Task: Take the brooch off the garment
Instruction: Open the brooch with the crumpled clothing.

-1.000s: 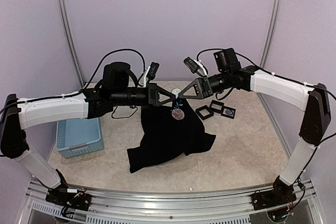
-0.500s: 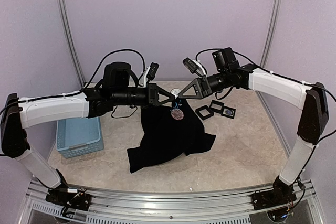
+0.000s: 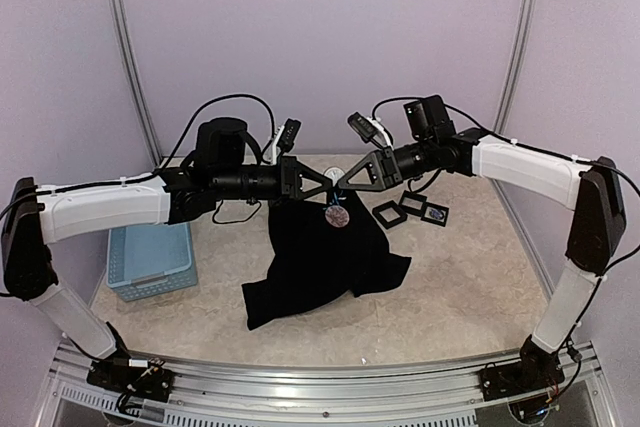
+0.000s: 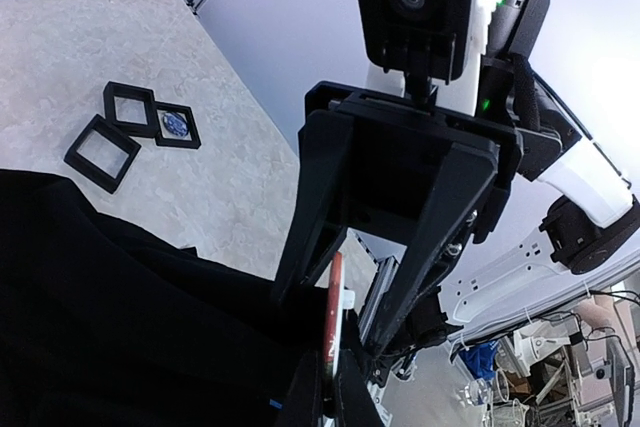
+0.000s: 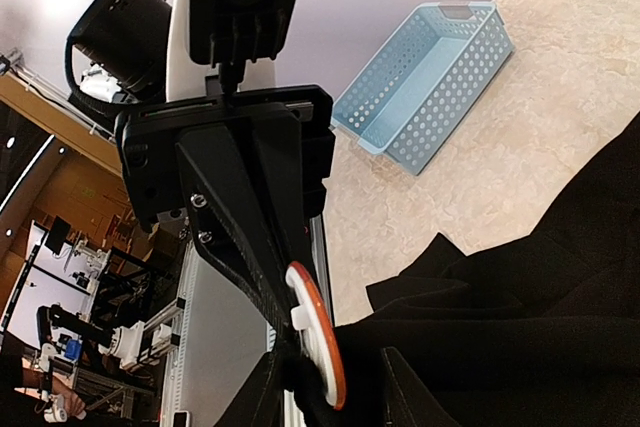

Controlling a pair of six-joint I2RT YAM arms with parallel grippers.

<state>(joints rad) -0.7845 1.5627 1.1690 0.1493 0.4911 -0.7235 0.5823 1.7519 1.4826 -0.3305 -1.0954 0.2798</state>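
The black garment [image 3: 322,259] hangs from where my two grippers meet, and its lower part lies on the table. The round brooch [image 3: 338,215] is pinned near its neck. In the left wrist view the brooch [image 4: 333,307] shows edge-on with a red rim. My left gripper [image 4: 335,402] is shut on its edge. My right gripper [image 5: 330,392] faces it with its fingers a little apart. They straddle the brooch [image 5: 318,332] and the cloth [image 5: 520,317] beside it. Light shows between the brooch and one right finger [image 4: 405,277].
A light-blue perforated basket [image 3: 150,259] stands left of the garment. Three small black square cases [image 3: 410,207] lie on the table to the right, one with a blue item in it. The metal rail [image 3: 320,372] runs along the near edge.
My right arm has shifted slightly left, toward the left gripper. The left arm, the garment and the brooch have stayed in place.
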